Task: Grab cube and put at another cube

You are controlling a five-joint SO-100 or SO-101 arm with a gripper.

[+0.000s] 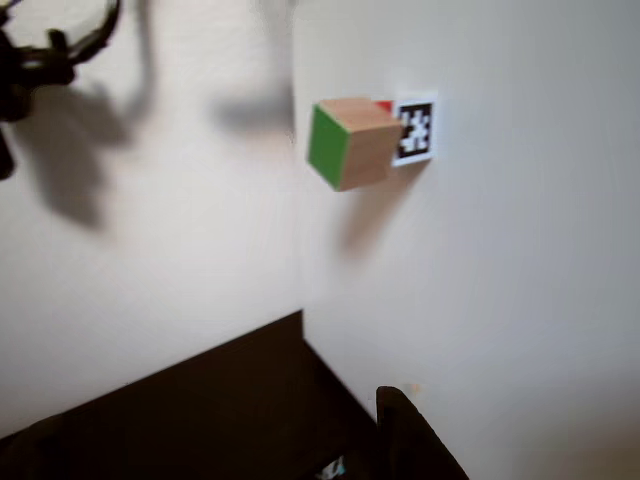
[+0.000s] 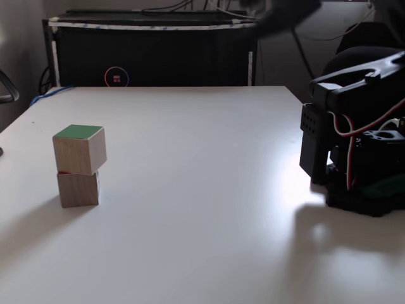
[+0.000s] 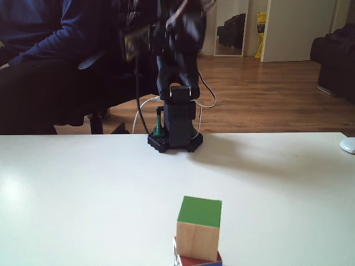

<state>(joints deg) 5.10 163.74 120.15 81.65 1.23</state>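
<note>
White table point(image 2: 209, 190) bears cube point(image 2: 79, 149) atop another cube point(image 2: 78, 189).

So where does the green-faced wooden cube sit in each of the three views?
Other view: cube, upper centre, green face turned left.
A fixed view: left side, stacked on another cube.
A fixed view: bottom centre, same stack.
Shared landmark: the white table.

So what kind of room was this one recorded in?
Probably a home or small office room, not a lab: a white table on a wood floor, a person seated in a chair behind the arm, and an open doorway into another room.
</note>
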